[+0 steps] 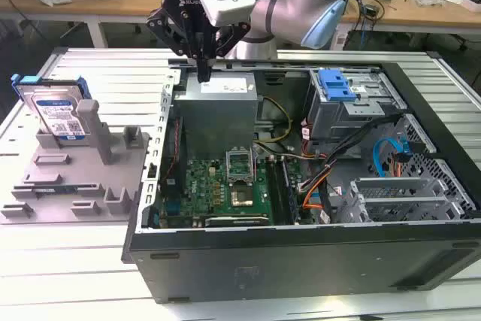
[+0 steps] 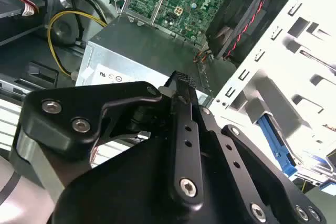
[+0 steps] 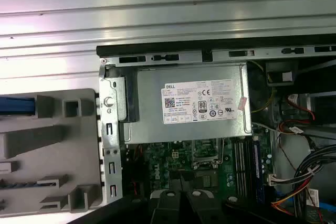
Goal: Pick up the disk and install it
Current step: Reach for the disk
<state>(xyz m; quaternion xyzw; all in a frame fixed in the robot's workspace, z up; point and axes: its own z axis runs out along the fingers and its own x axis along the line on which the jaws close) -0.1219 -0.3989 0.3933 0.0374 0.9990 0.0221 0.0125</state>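
Observation:
The disk [image 1: 56, 110], silver with a white-and-blue label and a blue rail, stands upright in a grey holder [image 1: 75, 178] at the exterior view's left, outside the open computer case [image 1: 301, 261]. In the first wrist view the disk's blue rail [image 3: 16, 105] shows at the edge of the holder [image 3: 52, 150]. My gripper [image 1: 203, 73] hangs shut and holds nothing, above the case's back corner over the power supply [image 1: 222, 103], well to the right of the disk. Its black fingers [image 2: 181, 85] meet over the power supply [image 2: 136, 56].
Inside the case lie a green motherboard [image 1: 225, 186], loose cables [image 1: 353, 148] and a grey drive bay with a blue latch [image 1: 336, 84] at the exterior view's right. The case wall [image 3: 110, 145] stands between the holder and the power supply [image 3: 194, 103]. Ribbed white table [image 1: 113, 73] surrounds everything.

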